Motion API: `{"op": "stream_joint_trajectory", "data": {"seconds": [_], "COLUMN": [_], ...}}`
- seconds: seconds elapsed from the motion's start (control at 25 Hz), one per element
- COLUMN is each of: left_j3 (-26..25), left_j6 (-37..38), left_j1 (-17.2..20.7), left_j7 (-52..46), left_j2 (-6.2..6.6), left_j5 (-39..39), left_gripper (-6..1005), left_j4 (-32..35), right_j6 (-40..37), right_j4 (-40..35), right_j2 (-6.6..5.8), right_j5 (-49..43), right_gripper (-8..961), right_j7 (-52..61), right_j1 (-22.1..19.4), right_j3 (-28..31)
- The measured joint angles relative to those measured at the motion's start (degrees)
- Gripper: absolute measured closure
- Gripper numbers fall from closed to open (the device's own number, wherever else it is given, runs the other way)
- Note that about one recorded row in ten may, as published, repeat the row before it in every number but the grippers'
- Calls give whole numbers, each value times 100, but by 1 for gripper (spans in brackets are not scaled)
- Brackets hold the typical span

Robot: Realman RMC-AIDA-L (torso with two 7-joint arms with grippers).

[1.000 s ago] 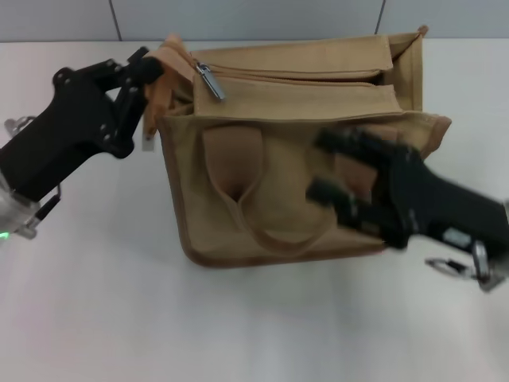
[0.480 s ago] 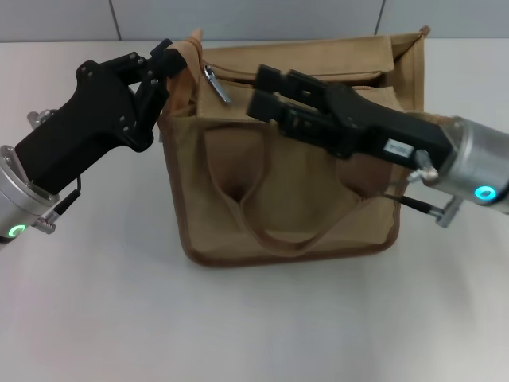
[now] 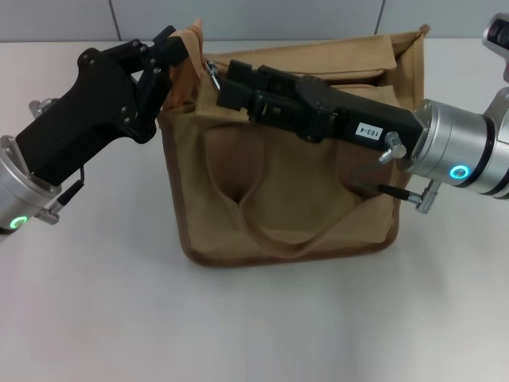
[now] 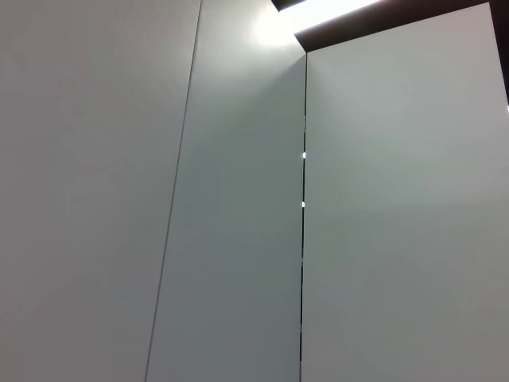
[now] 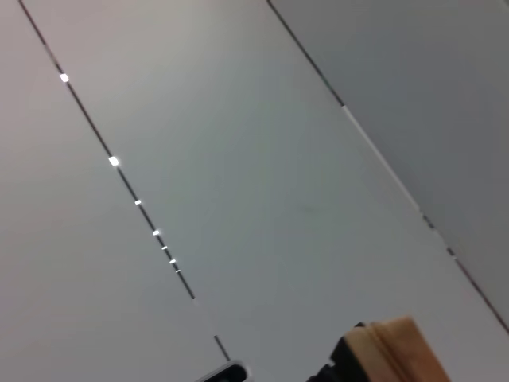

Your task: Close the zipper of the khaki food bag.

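The khaki food bag (image 3: pixel 278 187) stands upright in the middle of the white table in the head view, its strap handle hanging down the front. The silver pull tab (image 3: pixel 212 74) of the zipper sits at the left end of the top panel. My left gripper (image 3: pixel 173 60) is shut on the bag's top left corner fabric and holds it up. My right gripper (image 3: pixel 225 83) reaches across the bag's top from the right, jaws apart, its tips right beside the pull tab. My right arm hides most of the zipper line. A scrap of tan fabric (image 5: pixel 398 354) shows in the right wrist view.
The white table (image 3: pixel 262 318) extends in front of the bag and to both sides. A grey panelled wall (image 3: pixel 238 16) runs behind it. The wrist views show mostly the wall panels (image 4: pixel 238 199).
My right arm swung up from the bag's front right and across its top to the left, reaching the pull tab. My left gripper lifted the corner slightly and moved a little right.
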Motion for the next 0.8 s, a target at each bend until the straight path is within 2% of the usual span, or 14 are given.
{"op": "stream_joint_trajectory", "data": {"seconds": [0.48, 0.68, 0.8], "left_j3": [0, 1, 0], "left_j6": [-20, -22, -21], "left_j1": [-78, -93, -102], "left_j7": [-1, 4, 25], "left_j2": [-6, -8, -9], "left_j5": [-1, 0, -3], "left_gripper": [983, 982, 982], "left_j4": [-20, -62, -67], "right_j6": [-32, 244, -58], "right_j4": [9, 9, 6], "right_j2": [0, 0, 0], "right_j5": [-18, 16, 5], "right_gripper": [251, 252, 252], "right_j7": [263, 345, 285], "right_j1": [87, 75, 67], "right_j3": [-193, -218, -240]}}
